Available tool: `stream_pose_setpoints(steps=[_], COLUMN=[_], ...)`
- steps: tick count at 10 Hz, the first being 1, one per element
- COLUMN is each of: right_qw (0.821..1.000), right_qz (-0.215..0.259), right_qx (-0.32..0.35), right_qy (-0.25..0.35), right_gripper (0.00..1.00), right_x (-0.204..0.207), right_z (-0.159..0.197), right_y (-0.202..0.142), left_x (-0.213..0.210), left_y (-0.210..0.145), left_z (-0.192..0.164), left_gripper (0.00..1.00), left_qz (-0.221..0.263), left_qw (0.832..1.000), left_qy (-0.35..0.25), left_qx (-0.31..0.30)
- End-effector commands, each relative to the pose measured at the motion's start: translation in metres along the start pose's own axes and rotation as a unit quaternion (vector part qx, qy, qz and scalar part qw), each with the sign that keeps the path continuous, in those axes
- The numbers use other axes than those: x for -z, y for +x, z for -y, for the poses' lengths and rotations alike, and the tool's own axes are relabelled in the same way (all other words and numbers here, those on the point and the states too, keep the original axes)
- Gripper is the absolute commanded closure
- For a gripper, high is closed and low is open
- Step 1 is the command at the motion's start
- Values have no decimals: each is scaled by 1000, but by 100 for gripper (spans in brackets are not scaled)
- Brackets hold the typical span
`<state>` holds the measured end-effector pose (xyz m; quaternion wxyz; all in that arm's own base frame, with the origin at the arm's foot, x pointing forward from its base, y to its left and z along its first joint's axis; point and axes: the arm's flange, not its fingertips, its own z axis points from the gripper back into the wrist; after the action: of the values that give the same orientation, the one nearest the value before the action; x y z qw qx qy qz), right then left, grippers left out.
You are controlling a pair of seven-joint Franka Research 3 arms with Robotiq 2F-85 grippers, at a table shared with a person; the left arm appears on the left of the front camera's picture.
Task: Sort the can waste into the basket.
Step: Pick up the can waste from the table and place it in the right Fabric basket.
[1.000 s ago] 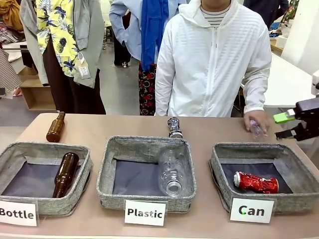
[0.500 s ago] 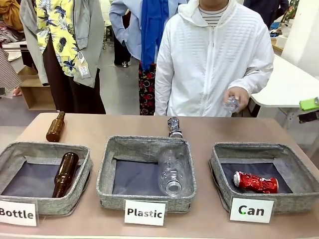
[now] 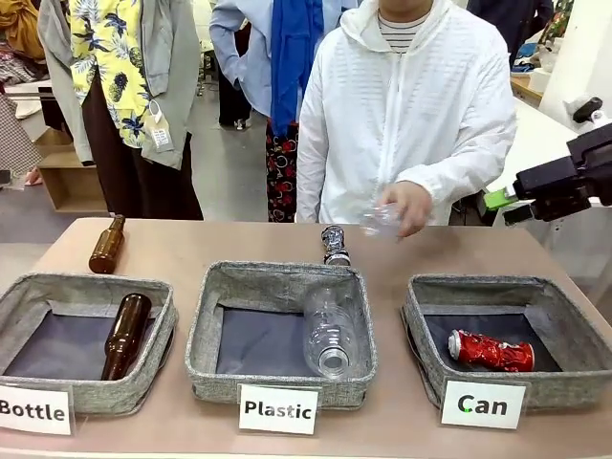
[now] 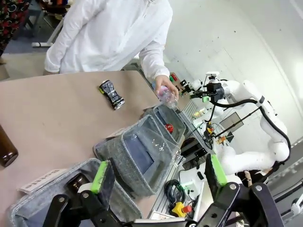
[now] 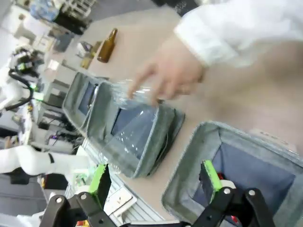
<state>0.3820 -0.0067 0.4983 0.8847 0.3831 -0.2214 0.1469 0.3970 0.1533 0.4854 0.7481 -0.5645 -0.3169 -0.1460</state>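
A shiny red crushed can [image 3: 491, 351] lies in the grey basket [image 3: 419, 316] labelled "Can" at the right. On the table behind the middle basket lies the dark crushed can [image 3: 335, 245], which the left wrist view has as the dark can [image 4: 112, 94]. My right gripper [image 3: 505, 207] hangs open and empty above the table's far right edge, looking down over the Can basket [image 5: 189, 156]. My left gripper [image 4: 158, 175] is open, high over the left end, holding nothing. A person's hand [image 3: 409, 206] holds a clear plastic bottle [image 3: 381, 220] above the table.
The middle "Plastic" basket [image 3: 206, 316] holds a clear bottle [image 3: 330, 335]. The left "Bottle" basket [image 3: 19, 296] holds a brown bottle [image 3: 125, 333]. Another brown bottle [image 3: 106, 244] lies on the table at the far left. The person stands at the far edge.
The person's hand lifted the clear bottle from the table's right side and carried it toward the middle. My right gripper rose and now points inward from the right edge.
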Motion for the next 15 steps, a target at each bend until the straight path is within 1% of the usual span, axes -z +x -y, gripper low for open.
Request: stream_pose_setpoints(steps=[1, 2, 3, 4, 5, 6, 8, 11, 12, 13, 14, 15], right_qw=[998, 999, 999, 997, 993, 991, 991, 994, 994, 995, 995, 996], right_qz=[-42, -30, -14, 18, 44, 55, 53, 40, 29, 25, 34, 35], right_qx=[21, 33, 48, 68, 92, 101, 101, 89, 87, 77, 61, 55], right_qy=[46, 23, 16, 42, 50, 66, 69, 58, 55, 65, 73, 58], right_gripper=[0, 0, 0, 0, 0, 0, 0, 0, 0, 0, 0, 0], right_x=[-98, -146, -174, -189, -194, -192, -181, -169, -163, -155, -136, -107], right_z=[30, 44, 59, 74, 88, 97, 102, 97, 95, 90, 79, 63], right_y=[-34, -72, -102, -124, -137, -140, -130, -110, -104, -97, -80, -57], left_x=[-2, -2, -2, -2, -2, -2, -2, -2, -2, -2, -2, -2], left_y=[0, 0, 0, 0, 0, 0, 0, 0, 0, 0, 0, 0], left_z=[3, 3, 3, 3, 3, 3, 3, 3, 3, 3, 3, 3], left_gripper=[0, 0, 0, 0, 0, 0, 0, 0, 0, 0, 0, 0], left_qz=[-4, -4, -4, -4, -4, -4, -4, -4, -4, -4, -4, -4], left_qw=[1000, 1000, 1000, 1000, 1000, 1000, 1000, 1000, 1000, 1000, 1000, 1000], left_qy=[-3, -3, -3, -3, -3, -3, -3, -3, -3, -3, -3, -3], left_qx=[2, 2, 2, 2, 2, 2, 2, 2, 2, 2, 2, 2])
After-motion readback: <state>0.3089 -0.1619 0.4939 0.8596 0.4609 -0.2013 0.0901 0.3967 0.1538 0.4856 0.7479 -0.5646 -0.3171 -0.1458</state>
